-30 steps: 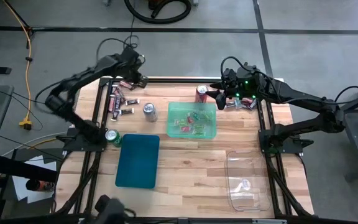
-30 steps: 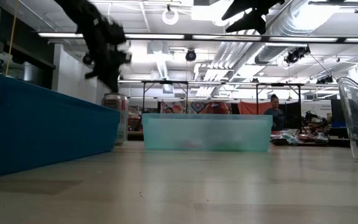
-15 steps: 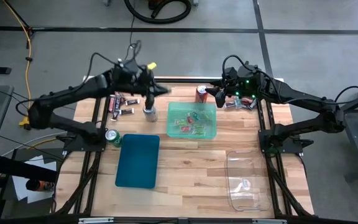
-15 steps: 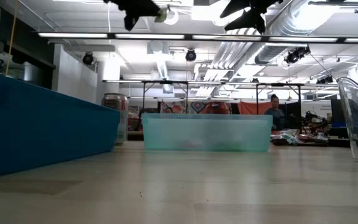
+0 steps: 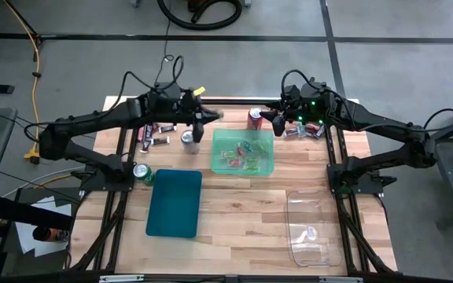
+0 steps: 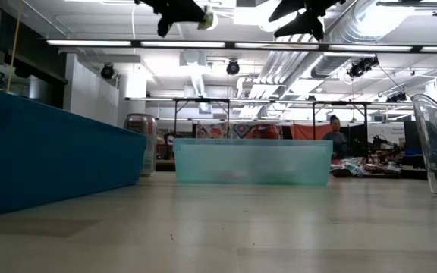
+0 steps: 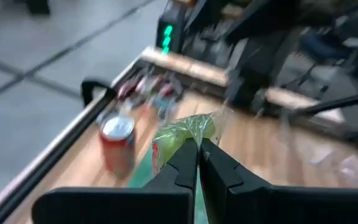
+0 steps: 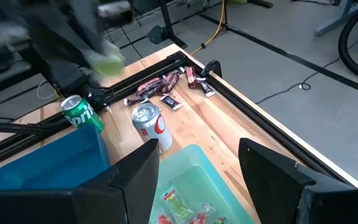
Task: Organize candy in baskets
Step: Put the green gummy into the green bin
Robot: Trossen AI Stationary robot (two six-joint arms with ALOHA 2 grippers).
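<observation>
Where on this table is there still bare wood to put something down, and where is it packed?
Bare wood lies between the teal basket and the clear basket, below the green basket, and along the near edge. It is crowded at the far left corner, where loose candy lies beside the silver can; the left gripper hangs there.

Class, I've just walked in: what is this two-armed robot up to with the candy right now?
It is sorting candy into baskets. The left claw is shut on a green-wrapped candy, held in the air beside the light green basket, which already holds several candies. The right claw hangs open by the red soda can. The dark teal basket looks empty.
</observation>
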